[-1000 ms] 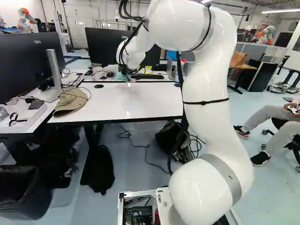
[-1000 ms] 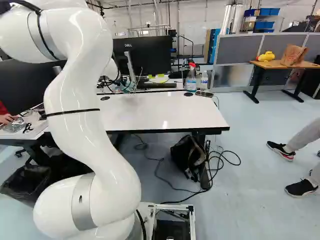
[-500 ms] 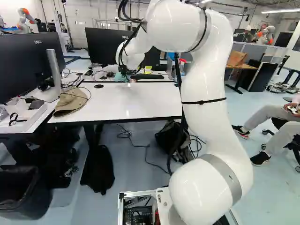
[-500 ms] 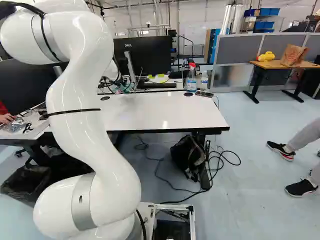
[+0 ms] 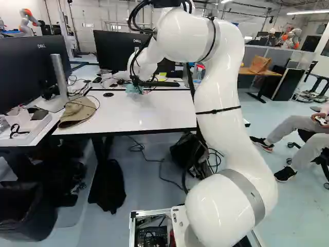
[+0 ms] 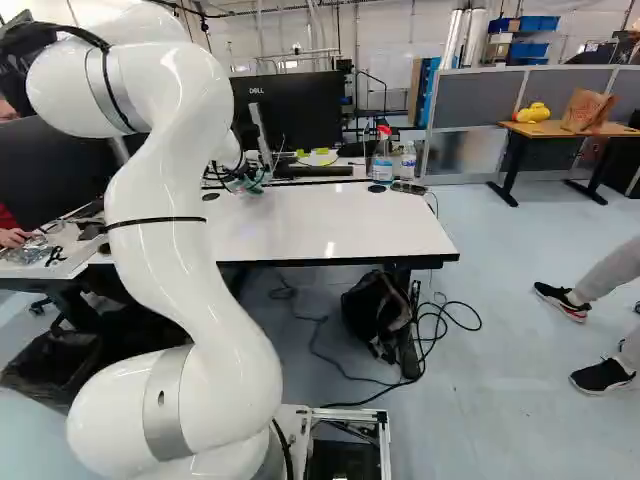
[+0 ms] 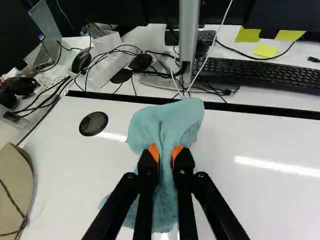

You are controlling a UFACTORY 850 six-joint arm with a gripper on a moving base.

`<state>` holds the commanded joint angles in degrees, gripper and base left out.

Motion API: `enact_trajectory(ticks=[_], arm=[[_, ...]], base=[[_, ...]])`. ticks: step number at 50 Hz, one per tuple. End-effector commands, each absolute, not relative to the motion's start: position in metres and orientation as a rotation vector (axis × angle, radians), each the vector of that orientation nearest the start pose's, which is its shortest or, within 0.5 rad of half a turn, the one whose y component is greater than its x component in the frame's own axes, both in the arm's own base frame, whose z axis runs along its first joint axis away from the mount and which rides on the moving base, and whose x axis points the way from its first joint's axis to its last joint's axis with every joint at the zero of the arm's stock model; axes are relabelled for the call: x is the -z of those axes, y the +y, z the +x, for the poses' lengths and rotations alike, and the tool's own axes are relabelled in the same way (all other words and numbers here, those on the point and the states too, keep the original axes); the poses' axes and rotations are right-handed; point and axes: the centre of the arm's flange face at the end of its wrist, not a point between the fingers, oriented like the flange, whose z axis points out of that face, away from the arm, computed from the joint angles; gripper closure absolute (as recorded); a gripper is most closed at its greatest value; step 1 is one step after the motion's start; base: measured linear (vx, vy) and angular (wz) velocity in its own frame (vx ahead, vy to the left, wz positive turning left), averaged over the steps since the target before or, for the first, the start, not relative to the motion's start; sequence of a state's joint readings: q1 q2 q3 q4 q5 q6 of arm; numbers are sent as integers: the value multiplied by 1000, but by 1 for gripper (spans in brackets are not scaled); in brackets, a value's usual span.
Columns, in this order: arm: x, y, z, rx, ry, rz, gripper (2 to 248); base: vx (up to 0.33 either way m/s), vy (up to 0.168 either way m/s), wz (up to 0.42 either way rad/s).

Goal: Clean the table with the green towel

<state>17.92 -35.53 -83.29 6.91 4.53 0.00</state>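
Note:
My gripper hangs over the far part of the white table in the left base view, with the green towel below it. Seen from the wrist, the gripper is shut on the green towel, its orange pads pinching the cloth from two sides. Part of the towel bulges out ahead of the fingertips and the rest trails back beneath the fingers. Whether the cloth touches the tabletop I cannot tell.
A tan cap lies on the table's left side. Beyond the far edge are a keyboard, a monitor stand and cables. A spray bottle stands at the far right corner. Another robot is in the background.
My arm's elbow has shifted left in the left base view and right in the right one. The gripper has come down slightly towards the table with the towel still held. The base has not moved.

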Motion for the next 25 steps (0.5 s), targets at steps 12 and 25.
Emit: enact_trajectory(ticks=[12,25], arm=[[-436,220,682,1257,-252,-2673,203],[-419,221,685,1230,-254,-2690,203]], base=[[0,0,0],[0,0,0]])
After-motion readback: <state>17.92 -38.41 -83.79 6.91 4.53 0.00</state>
